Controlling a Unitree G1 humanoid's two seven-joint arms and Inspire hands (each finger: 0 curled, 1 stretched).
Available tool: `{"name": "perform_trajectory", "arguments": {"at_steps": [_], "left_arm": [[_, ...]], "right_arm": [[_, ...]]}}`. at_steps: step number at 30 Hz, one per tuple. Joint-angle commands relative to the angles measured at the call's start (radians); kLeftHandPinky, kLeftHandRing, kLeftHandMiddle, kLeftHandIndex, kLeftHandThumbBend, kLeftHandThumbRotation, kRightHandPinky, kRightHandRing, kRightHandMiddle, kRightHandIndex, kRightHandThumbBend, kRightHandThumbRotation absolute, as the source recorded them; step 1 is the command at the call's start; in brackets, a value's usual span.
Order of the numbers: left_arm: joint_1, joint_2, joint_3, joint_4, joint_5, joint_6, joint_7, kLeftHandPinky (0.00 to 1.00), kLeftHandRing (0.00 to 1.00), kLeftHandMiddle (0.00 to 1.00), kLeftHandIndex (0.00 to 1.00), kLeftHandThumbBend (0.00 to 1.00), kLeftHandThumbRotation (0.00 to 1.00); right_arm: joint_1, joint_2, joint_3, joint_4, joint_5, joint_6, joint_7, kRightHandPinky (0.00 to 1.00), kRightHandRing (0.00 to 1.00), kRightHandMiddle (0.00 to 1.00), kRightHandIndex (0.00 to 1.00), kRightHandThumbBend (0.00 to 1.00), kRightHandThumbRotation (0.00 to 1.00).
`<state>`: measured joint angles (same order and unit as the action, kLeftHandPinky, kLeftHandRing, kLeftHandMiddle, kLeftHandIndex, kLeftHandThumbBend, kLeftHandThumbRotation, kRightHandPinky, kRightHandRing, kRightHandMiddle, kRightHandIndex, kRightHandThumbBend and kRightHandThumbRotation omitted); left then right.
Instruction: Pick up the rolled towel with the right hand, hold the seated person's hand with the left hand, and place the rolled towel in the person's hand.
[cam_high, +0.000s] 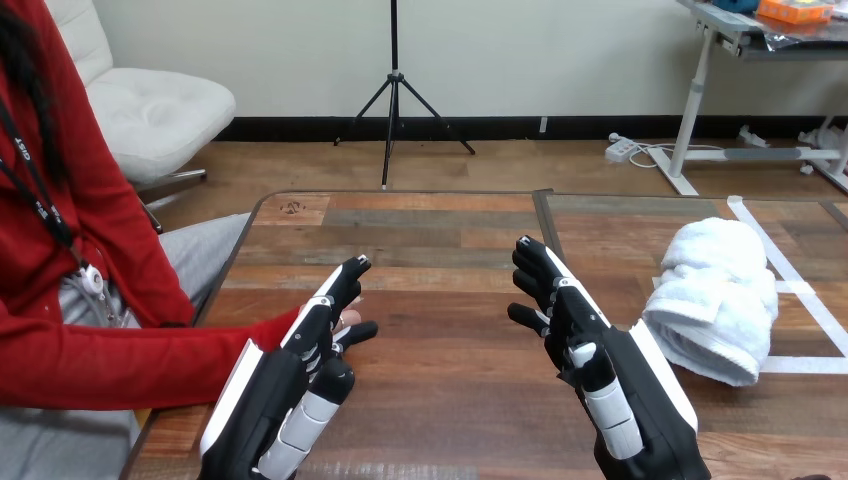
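One rolled towel (716, 300) lies on the table (450, 230) just beside the right robot hand (605, 375), whose fingers are straight, spread and empty. Soft, light and squashy, I judge: wrap it round the middle. Its long axis runs roughly away from the robot. The left robot hand (275, 385), also straight-fingered, is over the person's hand (349, 318).
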<state>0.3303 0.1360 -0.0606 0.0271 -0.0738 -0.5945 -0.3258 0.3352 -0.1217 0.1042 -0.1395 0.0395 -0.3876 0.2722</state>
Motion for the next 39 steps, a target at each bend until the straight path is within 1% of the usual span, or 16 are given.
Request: {"name": "perform_trajectory", "arguments": {"at_steps": [1,10,13,19,30,34,39], "left_arm": [[-0.055,-0.01,-0.002,-0.006,-0.023,-0.019,0.002,0.85,0.98,0.99,0.94,0.97,0.96],[-0.055,-0.009,-0.001,-0.003,-0.019,-0.022,0.002,0.83,0.97,0.99,0.94,0.97,0.96],[-0.058,-0.009,0.0,0.0,-0.015,-0.029,0.005,0.83,0.97,0.99,0.94,0.97,0.96],[-0.056,-0.011,-0.002,-0.002,-0.021,-0.022,0.003,0.82,0.97,0.99,0.94,0.97,0.95],[-0.059,-0.008,0.002,0.002,-0.002,-0.031,0.014,0.8,0.96,0.98,0.93,0.98,0.96],[-0.065,-0.005,0.004,0.005,-0.003,-0.028,0.013,0.8,0.96,0.98,0.93,0.98,0.96],[-0.069,-0.002,0.006,0.004,-0.007,-0.019,0.012,0.8,0.96,0.98,0.93,0.98,0.97]], "right_arm": [[-0.032,0.0,-0.005,-0.033,0.008,-0.001,-0.007,0.92,0.98,0.98,0.97,1.0,1.0],[-0.028,0.001,-0.005,-0.042,0.01,0.009,-0.008,0.92,0.98,0.98,0.97,1.0,1.0],[-0.031,0.0,-0.005,-0.034,0.008,0.001,-0.008,0.92,0.98,0.99,0.97,1.0,1.0],[-0.036,0.0,-0.006,-0.023,0.007,-0.011,-0.006,0.92,0.98,0.99,0.97,1.0,1.0],[-0.036,0.004,-0.006,-0.027,0.003,-0.004,-0.013,0.92,0.98,0.98,0.96,1.0,1.0],[-0.05,0.006,-0.008,-0.019,-0.002,-0.005,-0.018,0.92,0.98,0.98,0.96,1.0,1.0],[-0.094,-0.001,-0.021,0.01,-0.013,-0.018,-0.025,0.92,0.97,0.97,0.95,1.0,1.0]]}}
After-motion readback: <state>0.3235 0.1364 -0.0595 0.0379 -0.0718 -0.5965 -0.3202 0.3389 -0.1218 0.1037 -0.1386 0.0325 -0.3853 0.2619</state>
